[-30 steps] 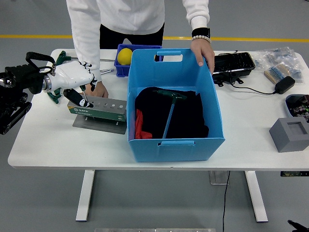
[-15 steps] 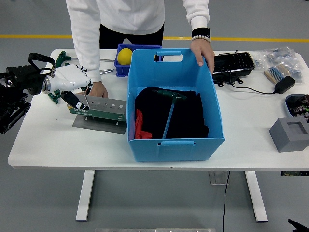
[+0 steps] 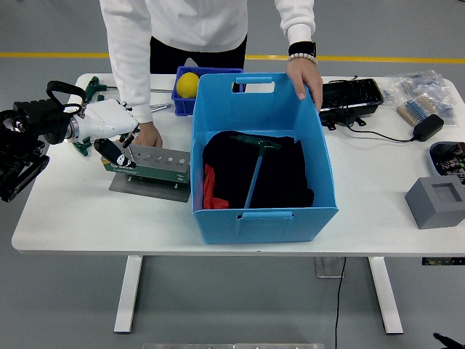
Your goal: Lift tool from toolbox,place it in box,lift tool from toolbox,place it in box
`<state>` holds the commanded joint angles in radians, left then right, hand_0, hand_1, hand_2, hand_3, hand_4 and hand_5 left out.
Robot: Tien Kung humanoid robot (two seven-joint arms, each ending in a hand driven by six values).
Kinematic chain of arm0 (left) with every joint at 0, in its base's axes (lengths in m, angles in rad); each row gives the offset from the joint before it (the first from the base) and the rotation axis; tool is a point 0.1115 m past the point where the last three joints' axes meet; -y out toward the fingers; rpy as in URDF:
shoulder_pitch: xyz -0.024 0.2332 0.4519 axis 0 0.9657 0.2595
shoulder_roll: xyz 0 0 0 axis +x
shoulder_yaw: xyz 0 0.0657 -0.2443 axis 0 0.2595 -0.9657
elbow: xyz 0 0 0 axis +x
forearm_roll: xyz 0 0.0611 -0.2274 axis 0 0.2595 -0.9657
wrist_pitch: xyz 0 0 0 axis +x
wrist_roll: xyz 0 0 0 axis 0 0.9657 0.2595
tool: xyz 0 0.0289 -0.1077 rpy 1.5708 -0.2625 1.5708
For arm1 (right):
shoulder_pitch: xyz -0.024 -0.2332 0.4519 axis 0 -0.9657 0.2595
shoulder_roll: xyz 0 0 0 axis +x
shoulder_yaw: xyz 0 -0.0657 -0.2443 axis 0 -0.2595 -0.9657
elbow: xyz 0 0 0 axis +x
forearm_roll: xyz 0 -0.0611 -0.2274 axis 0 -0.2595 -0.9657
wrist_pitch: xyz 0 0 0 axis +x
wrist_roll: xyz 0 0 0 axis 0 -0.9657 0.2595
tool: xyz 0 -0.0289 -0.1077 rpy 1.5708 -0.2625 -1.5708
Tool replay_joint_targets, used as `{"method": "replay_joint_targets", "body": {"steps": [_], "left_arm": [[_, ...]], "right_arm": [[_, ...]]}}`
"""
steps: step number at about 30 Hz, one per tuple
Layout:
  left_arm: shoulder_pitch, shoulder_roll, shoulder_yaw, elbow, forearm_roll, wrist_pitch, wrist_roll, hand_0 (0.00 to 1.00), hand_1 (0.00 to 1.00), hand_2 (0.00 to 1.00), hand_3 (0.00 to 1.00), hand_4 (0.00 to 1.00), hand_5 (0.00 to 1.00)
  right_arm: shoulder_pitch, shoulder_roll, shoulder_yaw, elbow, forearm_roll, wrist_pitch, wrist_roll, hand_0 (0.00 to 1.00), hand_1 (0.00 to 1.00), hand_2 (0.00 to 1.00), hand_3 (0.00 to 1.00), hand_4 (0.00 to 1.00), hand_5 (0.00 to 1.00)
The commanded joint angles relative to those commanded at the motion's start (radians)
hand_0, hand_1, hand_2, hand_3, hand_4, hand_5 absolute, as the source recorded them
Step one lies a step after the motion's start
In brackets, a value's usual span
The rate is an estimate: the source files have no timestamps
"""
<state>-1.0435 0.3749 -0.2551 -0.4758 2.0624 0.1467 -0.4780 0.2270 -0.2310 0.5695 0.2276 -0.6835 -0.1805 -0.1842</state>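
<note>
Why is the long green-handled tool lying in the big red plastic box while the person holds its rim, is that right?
Not quite: the head view shows the big plastic box is blue, not red. The long green-handled tool does lie inside it on dark cloth, and the person's hand does hold its rim.

You are looking at a white surface carrying a blue box lined with black cloth, a green-handled tool, a green toolbox, a yellow ball and a grey block.
</note>
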Motion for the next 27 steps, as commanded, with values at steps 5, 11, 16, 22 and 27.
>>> {"method": "replay_joint_targets", "body": {"steps": [5, 11, 16, 22, 27], "left_arm": [[-0.001, 0.0, 0.005, 0.003, -0.005, 0.006, -0.002, 0.849, 0.394, 0.32, 0.28, 0.898, 0.683], [-0.001, -0.001, 0.007, 0.005, -0.013, 0.015, -0.002, 0.846, 0.349, 0.279, 0.24, 0.898, 0.688], [0.003, -0.001, 0.002, 0.004, -0.019, 0.026, -0.006, 0.838, 0.299, 0.239, 0.186, 0.899, 0.698], [0.002, 0.001, -0.002, 0.005, -0.031, 0.037, -0.015, 0.82, 0.244, 0.197, 0.156, 0.897, 0.705], [0.014, 0.0, -0.026, 0.009, -0.045, 0.063, -0.032, 0.742, 0.201, 0.154, 0.108, 0.898, 0.677]], "right_arm": [[-0.001, 0.0, 0.003, 0.0, -0.006, 0.001, -0.001, 0.615, 0.598, 0.67, 0.54, 0.771, 0.655], [-0.002, 0.0, 0.002, 0.0, -0.005, 0.0, 0.0, 0.615, 0.598, 0.669, 0.54, 0.771, 0.655], [-0.001, 0.001, -0.003, -0.001, 0.008, -0.002, 0.003, 0.615, 0.596, 0.67, 0.539, 0.771, 0.655], [-0.001, 0.001, -0.009, -0.002, 0.019, -0.002, 0.005, 0.615, 0.596, 0.668, 0.54, 0.771, 0.655], [0.0, 0.0, -0.012, -0.002, 0.021, -0.001, 0.006, 0.615, 0.596, 0.669, 0.541, 0.772, 0.655]]}}
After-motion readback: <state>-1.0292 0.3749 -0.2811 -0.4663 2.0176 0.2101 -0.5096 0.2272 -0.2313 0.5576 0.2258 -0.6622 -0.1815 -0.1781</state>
